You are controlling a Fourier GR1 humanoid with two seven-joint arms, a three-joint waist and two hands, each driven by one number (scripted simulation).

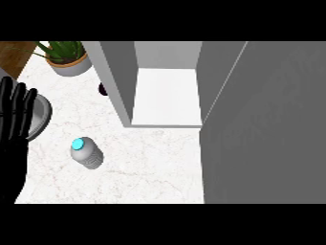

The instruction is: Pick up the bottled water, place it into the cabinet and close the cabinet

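One hand [6, 124] shows, the left, fingers straight and released, resting at the edge. The bottle [86, 153] stands on the counter [151, 167] just right of and below the fingertips, open cabinet [167, 95] further right. Risk: a glancing reach could tip the bottle and roll it away.

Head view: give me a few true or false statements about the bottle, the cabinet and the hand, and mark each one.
1. The bottled water is on the counter, outside the cabinet. True.
2. The left hand is curled round the bottle. False: it is open, fingers up, at the view's left edge, apart from the bottle.
3. The cabinet door is shut. False: it is swung open at the right, and the white shelf inside shows bare.
4. A potted plant sits at the counter's far left corner. True.
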